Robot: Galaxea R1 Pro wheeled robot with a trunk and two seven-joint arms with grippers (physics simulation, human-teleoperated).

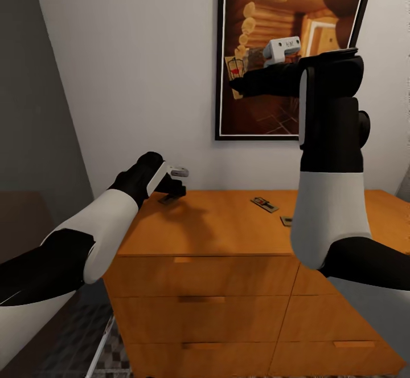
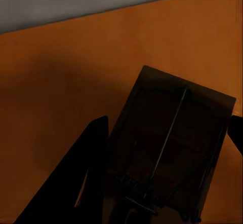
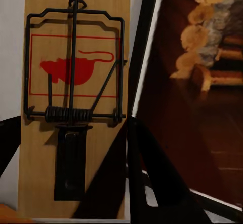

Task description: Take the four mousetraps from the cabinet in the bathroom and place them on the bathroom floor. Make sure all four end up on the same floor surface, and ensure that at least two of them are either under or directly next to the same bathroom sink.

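Right gripper (image 1: 238, 84) is raised in front of the wall picture (image 1: 285, 1) with a mousetrap (image 3: 73, 102) clamped between its fingers. We hold it by its lower end, board upright and wire side facing the wrist camera, so we judge it lifted well off the cabinet (image 1: 228, 235) ready to carry down to the floor (image 1: 97, 338).

Our left gripper (image 1: 173, 191) is low over the cabinet top at its left rear corner, fingers apart and straddling a second trap (image 2: 172, 153), which lies flat on the wood. One finger (image 2: 76, 178) shows beside the board's edge, the other just at its far side. Whether they touch the board we cannot tell; it looks bracketed but not yet pinched.

Two more traps lie on the top further right: one (image 1: 264, 203) near the middle, and another (image 1: 286, 220) partly hidden behind the right arm.
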